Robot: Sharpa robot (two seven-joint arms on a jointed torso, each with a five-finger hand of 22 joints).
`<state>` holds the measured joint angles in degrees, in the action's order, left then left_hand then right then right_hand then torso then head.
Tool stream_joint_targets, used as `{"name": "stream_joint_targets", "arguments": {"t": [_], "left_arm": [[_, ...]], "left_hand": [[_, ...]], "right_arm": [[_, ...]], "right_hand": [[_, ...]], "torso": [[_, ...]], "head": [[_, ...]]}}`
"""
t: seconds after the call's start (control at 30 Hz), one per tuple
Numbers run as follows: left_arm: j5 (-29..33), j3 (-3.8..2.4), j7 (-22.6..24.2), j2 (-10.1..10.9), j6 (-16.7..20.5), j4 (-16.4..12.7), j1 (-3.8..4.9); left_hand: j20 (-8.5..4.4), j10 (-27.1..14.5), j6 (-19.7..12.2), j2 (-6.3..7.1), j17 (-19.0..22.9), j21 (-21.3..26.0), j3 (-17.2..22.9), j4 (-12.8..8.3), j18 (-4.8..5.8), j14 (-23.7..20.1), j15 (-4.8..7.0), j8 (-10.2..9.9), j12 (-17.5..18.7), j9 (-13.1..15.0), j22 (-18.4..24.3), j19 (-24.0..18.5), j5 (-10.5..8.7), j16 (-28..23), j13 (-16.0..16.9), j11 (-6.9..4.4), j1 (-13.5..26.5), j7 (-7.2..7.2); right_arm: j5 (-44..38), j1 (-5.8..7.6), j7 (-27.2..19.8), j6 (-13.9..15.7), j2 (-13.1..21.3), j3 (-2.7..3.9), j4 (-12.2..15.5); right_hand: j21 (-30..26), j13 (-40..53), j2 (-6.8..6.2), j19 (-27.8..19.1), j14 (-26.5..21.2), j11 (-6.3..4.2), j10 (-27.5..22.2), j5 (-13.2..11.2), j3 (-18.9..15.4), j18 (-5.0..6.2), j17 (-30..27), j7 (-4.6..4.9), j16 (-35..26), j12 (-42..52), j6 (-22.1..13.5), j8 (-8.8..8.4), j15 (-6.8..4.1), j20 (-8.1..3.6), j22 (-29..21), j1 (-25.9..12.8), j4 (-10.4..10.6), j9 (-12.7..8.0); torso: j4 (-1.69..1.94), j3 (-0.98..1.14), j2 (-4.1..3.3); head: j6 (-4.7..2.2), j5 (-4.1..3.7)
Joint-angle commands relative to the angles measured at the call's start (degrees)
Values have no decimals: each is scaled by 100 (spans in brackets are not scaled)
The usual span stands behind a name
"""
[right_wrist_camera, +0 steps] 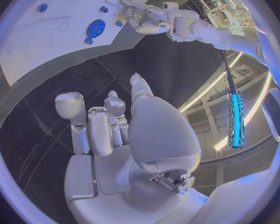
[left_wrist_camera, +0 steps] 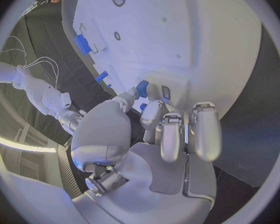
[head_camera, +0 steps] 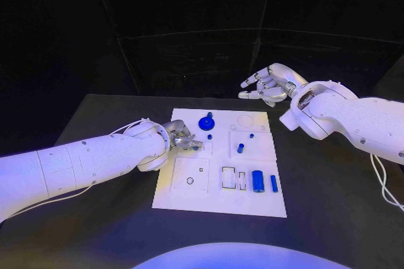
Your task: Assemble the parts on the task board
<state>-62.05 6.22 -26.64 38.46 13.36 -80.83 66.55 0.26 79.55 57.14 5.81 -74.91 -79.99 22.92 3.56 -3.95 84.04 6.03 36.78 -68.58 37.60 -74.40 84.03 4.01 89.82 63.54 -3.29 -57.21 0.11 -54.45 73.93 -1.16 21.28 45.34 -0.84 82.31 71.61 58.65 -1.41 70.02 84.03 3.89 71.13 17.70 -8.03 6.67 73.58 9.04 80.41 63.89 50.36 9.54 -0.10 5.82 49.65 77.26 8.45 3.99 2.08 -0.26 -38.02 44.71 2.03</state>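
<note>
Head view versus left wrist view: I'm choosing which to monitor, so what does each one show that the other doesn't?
Head view alone: the blue gear on the board.

Left wrist view alone: a close look at the left hand's fingertips touching a small blue part.

Both: the right hand raised beyond the task board's far edge, holding nothing, the left hand over the board, and the blue cylinders lying on it.

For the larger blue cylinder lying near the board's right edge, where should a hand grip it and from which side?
Grip the larger blue cylinder across its middle, coming straight down from above. It lies flat on the task board, long axis running away from the robot, with a thinner blue pin close beside it, so a narrow pinch across its width seems safest.
</note>
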Motion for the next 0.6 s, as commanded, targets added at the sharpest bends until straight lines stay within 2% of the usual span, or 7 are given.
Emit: {"name": "stream_joint_targets", "arguments": {"t": [0.03,0.13,0.27,0.6], "left_arm": [[-2,8,-114,2,-31,15,-4],[18,8,-112,4,13,13,-4],[38,8,-113,10,47,10,-4],[129,7,-66,9,129,3,-5]], "left_hand": [[-42,41,22,-16,-1509,-28,-184,100,82,596,46,-11,-43,0,-17,152,-4,18,11,-12,107,31],[-43,46,37,-78,-1509,-42,-470,302,87,596,47,-18,-53,9,-46,160,-2,18,19,-15,249,28],[-52,52,42,-131,-1509,-61,-803,459,92,596,57,-23,-68,29,-82,169,0,18,33,-24,247,16],[-58,56,43,-220,-1509,-69,-1232,655,95,596,64,-25,-81,62,-109,174,-9,18,42,-31,152,8]], "right_arm": [[22,11,-58,11,0,5,-3],[25,11,-60,16,1,5,-3],[30,11,-62,19,2,5,-5],[41,11,-70,25,0,5,-11]], "right_hand": [[-27,-9,53,-21,232,-12,-34,31,-36,99,-5,-19,-18,-26,-6,24,-55,-30,-9,-11,1,-6],[-37,-20,54,-28,231,-11,-39,35,-43,102,-14,-18,-24,-33,-8,25,-55,-30,-28,-16,7,-6],[-40,-25,55,-30,231,-10,-41,38,-49,102,-16,-18,-26,-37,-10,26,-55,-30,-33,-20,13,-7],[-50,-34,58,-32,230,-10,-43,43,-69,104,-23,-16,-34,-40,-15,30,-54,-30,-46,-33,30,-7]], "torso": [[-1,0,-3],[-3,2,-5],[-4,2,-2],[-2,0,-1]], "head": [[-8,-17],[-9,-29],[-3,-15],[-4,-20]]}}
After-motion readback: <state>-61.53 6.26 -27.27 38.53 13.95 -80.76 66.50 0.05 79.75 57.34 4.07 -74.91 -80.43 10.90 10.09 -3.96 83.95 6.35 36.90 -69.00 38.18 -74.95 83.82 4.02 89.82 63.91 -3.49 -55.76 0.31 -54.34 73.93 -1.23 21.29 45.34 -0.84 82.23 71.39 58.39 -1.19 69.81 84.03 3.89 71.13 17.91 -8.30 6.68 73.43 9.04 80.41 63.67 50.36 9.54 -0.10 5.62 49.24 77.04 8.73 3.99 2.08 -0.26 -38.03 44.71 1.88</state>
